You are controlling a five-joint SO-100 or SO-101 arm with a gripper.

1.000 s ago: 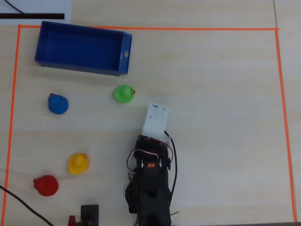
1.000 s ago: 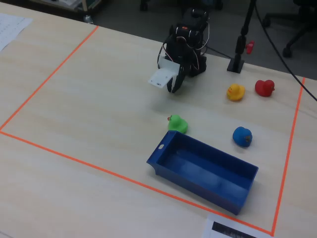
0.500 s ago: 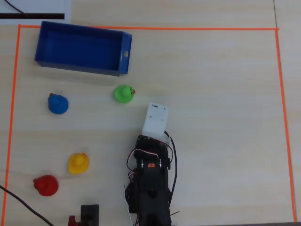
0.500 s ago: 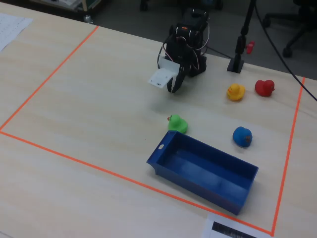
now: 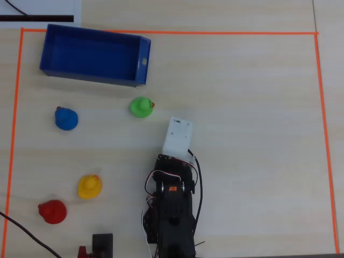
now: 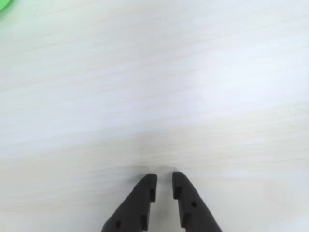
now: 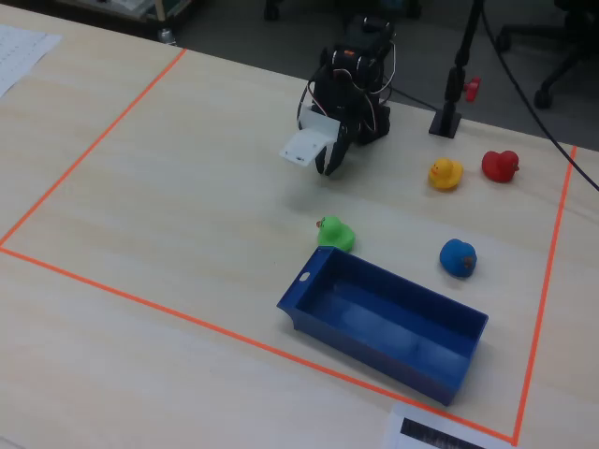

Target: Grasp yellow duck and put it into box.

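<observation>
The yellow duck (image 5: 89, 186) sits on the table at the lower left of the overhead view, just above the red duck; in the fixed view the yellow duck (image 7: 445, 174) is right of the arm. The blue box (image 5: 91, 80) lies empty at the upper left, and in the fixed view the box (image 7: 365, 351) is at the near side. My gripper (image 7: 329, 166) hangs just over bare table near the arm base, far from the yellow duck. In the wrist view the gripper (image 6: 164, 176) is empty, its jaws nearly together. A white mount (image 5: 177, 137) hides it from above.
A green duck (image 5: 142, 107) sits between gripper and box; its edge shows in the wrist view (image 6: 4, 5). A blue duck (image 5: 66, 118) and a red duck (image 5: 52, 211) lie at the left. Orange tape (image 5: 322, 107) borders the work area. A black stand (image 7: 447, 122) is by the arm base.
</observation>
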